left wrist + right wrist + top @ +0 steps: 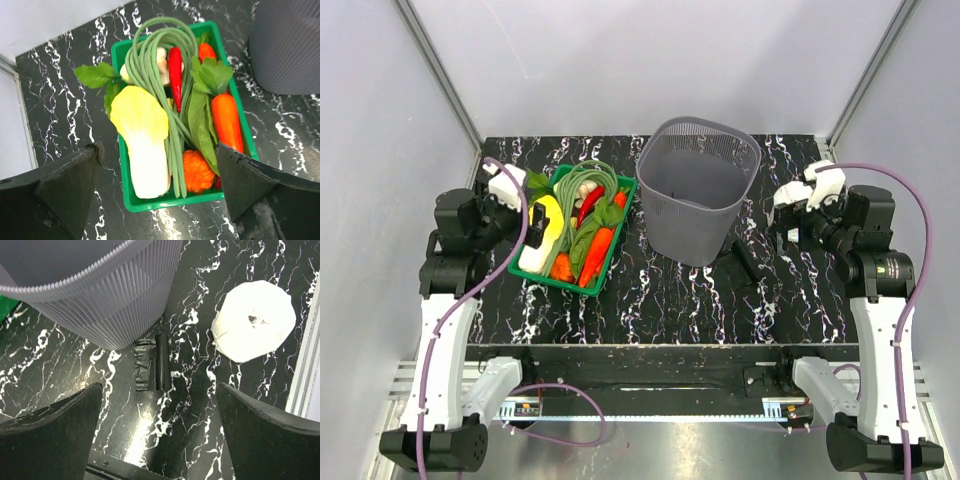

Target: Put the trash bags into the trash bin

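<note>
The grey mesh trash bin point(700, 190) stands upright at the middle of the black marble table point(660, 300), its inside dark. A small folded black trash bag point(149, 362) lies flat on the table just by the bin's base point(100, 290), also seen as a dark strip point(745, 265) right of the bin. My right gripper point(160, 440) hovers open above and near the bag, with nothing between its fingers point(50, 435). It sits to the right of the bin point(792, 213). My left gripper point(160, 195) is open over the crate's near end, holding nothing point(515, 195).
A green crate point(170, 202) full of vegetables sits left of the bin point(575, 225). A white roll point(255, 320) lies on the table right of the bag, near the table's metal edge rail point(305, 365). White walls enclose the table.
</note>
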